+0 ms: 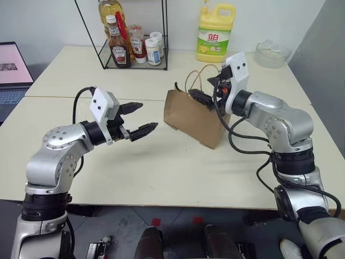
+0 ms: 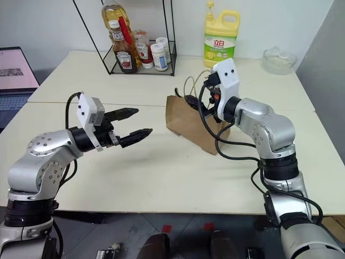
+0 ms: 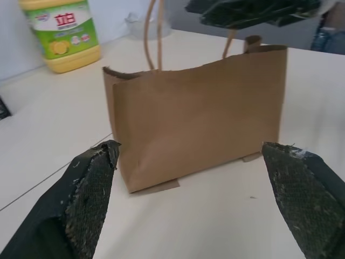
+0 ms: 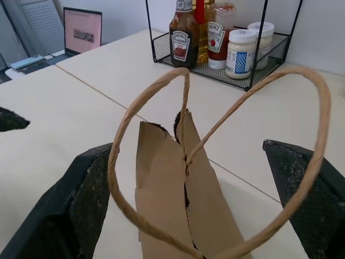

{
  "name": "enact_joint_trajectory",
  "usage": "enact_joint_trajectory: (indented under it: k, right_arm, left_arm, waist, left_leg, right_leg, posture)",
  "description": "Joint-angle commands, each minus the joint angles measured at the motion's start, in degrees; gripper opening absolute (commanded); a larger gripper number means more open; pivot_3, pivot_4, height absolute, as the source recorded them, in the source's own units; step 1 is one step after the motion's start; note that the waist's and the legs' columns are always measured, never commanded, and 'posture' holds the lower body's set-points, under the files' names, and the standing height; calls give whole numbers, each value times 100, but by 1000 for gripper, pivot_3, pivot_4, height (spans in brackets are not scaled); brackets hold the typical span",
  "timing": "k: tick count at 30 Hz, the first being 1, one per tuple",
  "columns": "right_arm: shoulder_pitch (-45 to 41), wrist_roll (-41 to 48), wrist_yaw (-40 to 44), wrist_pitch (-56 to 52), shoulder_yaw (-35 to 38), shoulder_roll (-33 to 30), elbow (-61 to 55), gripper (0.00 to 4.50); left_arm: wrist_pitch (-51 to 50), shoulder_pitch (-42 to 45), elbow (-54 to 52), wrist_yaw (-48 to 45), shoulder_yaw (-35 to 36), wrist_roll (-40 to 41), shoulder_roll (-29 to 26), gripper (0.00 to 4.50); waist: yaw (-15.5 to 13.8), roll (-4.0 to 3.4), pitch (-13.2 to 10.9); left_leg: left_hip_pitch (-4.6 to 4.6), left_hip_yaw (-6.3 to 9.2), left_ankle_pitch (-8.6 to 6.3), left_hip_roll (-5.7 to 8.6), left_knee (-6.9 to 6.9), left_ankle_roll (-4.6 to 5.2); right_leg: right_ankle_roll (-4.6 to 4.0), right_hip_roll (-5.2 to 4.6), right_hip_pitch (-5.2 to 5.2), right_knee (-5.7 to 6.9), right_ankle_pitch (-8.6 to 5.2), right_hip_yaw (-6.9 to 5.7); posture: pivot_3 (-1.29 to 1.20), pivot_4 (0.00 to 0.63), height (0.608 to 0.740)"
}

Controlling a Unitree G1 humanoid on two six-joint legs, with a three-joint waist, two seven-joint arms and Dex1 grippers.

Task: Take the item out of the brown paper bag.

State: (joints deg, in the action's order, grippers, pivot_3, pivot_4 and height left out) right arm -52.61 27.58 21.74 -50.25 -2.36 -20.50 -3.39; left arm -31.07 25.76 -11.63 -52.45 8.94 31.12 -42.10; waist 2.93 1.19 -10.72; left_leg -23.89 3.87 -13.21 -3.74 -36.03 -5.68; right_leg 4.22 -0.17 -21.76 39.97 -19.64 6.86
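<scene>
**A:** Brown paper bag [image 1: 194,121] stands upright at mid-table from the head camera. Why are the arms placed so?

**B:** My guess: the right gripper [image 1: 204,97] sits at the bag's top, about 12 o'clock of it among the cord handles [image 1: 195,75], jaws wide and holding nothing, ready to reach in. The left gripper [image 1: 137,118] hovers apart at the bag's 9 o'clock, wide and empty too, perhaps to steady the side.

**A:** And the item?

**B:** I cannot see it; presumably inside.

**A:** Left wrist view?

**B:** It faces the bag's broad creased side between its spread fingers [image 3: 89,199], not touching. The yellow detergent jug [image 3: 62,32] stands behind, at the bag's 10 o'clock.

**A:** Right wrist view?

**B:** It looks down on the bag's mouth, which is pinched nearly shut. Both handle loops arch across the gap between the fingers [image 4: 89,191], the likeliest snag. The wire rack [image 4: 215,65] of sauce bottles and the laptop [image 4: 82,29] stand well clear.
</scene>
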Motion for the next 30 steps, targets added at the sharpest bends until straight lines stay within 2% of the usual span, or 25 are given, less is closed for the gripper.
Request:
enact_joint_trajectory:
  k: [1, 8, 13, 23, 30]
  right_arm:
    - [-252, -11, -34, -53, 210, -18, -196, 4500]
    - [-437, 16, -110, -277, 287, 45, -171, 4500]
    - [-545, -23, -268, -485, 309, 106, -137, 4500]
    - [-664, -19, -417, -685, 351, 146, -133, 4500]
    - [-835, -1, -400, -735, 320, 194, -62, 2081]
  left_arm:
    - [-168, 145, -272, -374, 253, 334, -383, 4460]
    - [-249, 269, -218, -881, 342, 492, -1030, 4460]
    - [-438, 714, -147, -785, 361, 670, -1043, 4460]
    - [-474, 815, -182, -715, 192, 609, -947, 4460]
    - [-476, 843, -171, -684, 106, 583, -933, 4500]
  waist:
    - [17, 0, 0]
    - [34, -4, -3]
    - [30, -4, -3]
    - [42, -6, -4]
    - [43, -6, -4]
  left_leg:
    - [0, 0, 0, 0, 0, 0]
    - [0, 1, 0, 0, 2, 0]
    - [-3, 1, 0, 0, 1, 1]
    - [-5, 1, 0, 0, 3, 1]
    - [-5, 1, 0, 0, 3, 1]
  right_leg:
    - [0, 0, 0, 0, 0, 0]
    - [-2, 1, -3, 1, -1, -1]
    - [-2, 0, -2, 0, -1, -3]
    - [-2, 1, -7, 1, -1, -2]
    - [-2, 1, -8, 1, -1, -2]
  posture:
    - [0, 150, 740]
    - [0, 150, 740]
    - [0, 150, 740]
    - [0, 150, 740]
    - [0, 150, 740]
